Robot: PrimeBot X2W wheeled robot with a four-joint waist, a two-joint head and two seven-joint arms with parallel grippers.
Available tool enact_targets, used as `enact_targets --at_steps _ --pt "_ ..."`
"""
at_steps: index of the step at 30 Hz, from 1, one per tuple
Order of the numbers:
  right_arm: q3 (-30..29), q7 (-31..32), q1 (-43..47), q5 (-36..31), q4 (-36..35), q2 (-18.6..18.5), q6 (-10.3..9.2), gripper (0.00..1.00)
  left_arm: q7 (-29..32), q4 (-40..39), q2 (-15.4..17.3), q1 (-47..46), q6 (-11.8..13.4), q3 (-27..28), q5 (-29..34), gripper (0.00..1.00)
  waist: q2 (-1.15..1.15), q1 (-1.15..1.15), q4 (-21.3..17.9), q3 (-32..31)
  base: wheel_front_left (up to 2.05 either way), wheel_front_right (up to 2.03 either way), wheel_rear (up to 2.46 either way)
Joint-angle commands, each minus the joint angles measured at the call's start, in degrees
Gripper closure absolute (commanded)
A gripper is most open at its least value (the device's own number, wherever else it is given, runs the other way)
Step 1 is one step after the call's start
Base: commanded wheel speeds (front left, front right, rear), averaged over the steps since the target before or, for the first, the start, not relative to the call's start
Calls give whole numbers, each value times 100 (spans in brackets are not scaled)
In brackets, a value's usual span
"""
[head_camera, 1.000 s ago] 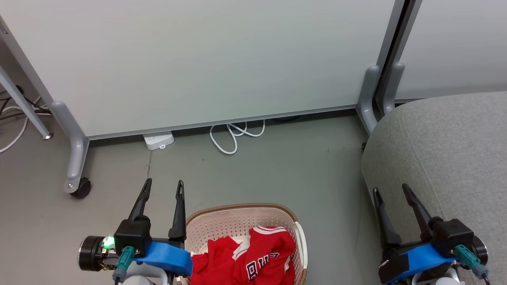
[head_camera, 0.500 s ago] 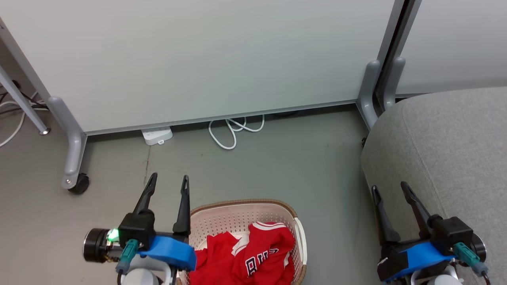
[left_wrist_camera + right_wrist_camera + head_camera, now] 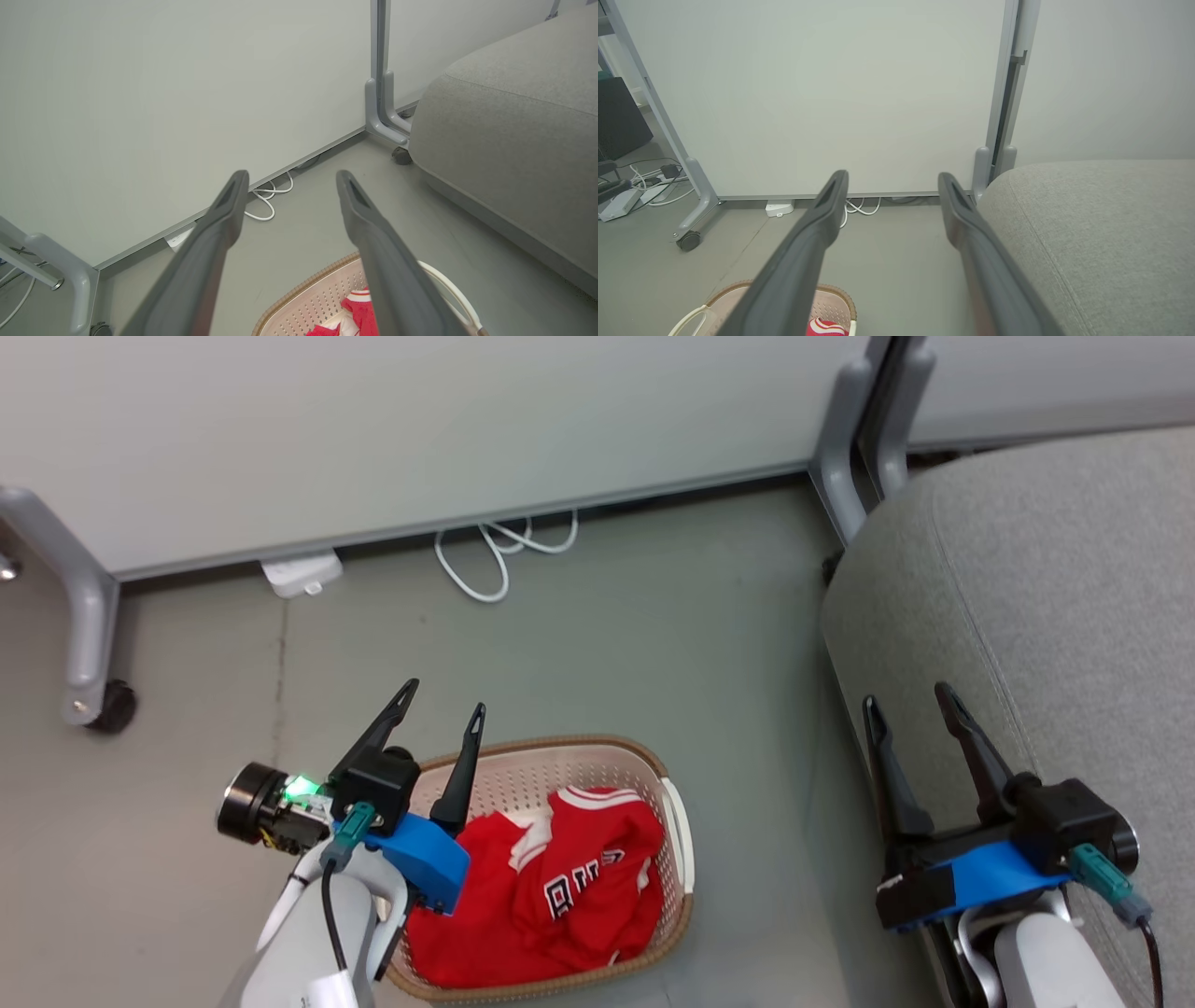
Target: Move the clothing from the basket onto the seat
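Observation:
Red clothing point(image 3: 551, 882) with white trim and dark lettering lies heaped in the cream basket point(image 3: 569, 770) on the floor, low in the head view. My left gripper point(image 3: 444, 707) hovers open over the basket's left rim, fingers apart and nothing between them. In the left wrist view the basket point(image 3: 308, 303) and a bit of the red clothing point(image 3: 362, 310) sit under the left gripper point(image 3: 289, 179). The grey seat point(image 3: 1046, 588) fills the right side. My right gripper point(image 3: 907, 702) is open and bare over the seat's left edge. The right wrist view shows the seat point(image 3: 1101, 224) and the basket point(image 3: 831, 303).
Pale partition panels point(image 3: 420, 429) on grey castor legs point(image 3: 89, 635) stand behind the basket. A white power adapter point(image 3: 301, 574) and a looped white cable point(image 3: 499, 551) lie at the panel's foot. Grey floor point(image 3: 607, 635) lies between the basket, panel and seat.
The head camera has tilted down and turned, so the whole scene slid up and left. My left gripper has swung inward over the basket's left rim. The right gripper holds its pose.

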Motion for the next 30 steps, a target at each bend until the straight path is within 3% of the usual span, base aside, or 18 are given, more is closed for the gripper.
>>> enact_targets --at_steps 1,17,30 --pt "13 -26 -138 -36 -30 -28 3 0 -16 149 87 -188 -40 -113 69 0 0 0 -182 316 0 0 0" --pt "147 -25 -1069 156 -364 -26 3 0 -17 2215 778 -1828 -73 -2260 -177 0 0 0 -753 1942 0 0 0" --pt "330 -25 -1803 225 -640 -25 3 0 183 3514 1084 -3020 -74 -4084 -572 0 0 0 -1015 3186 0 0 0"
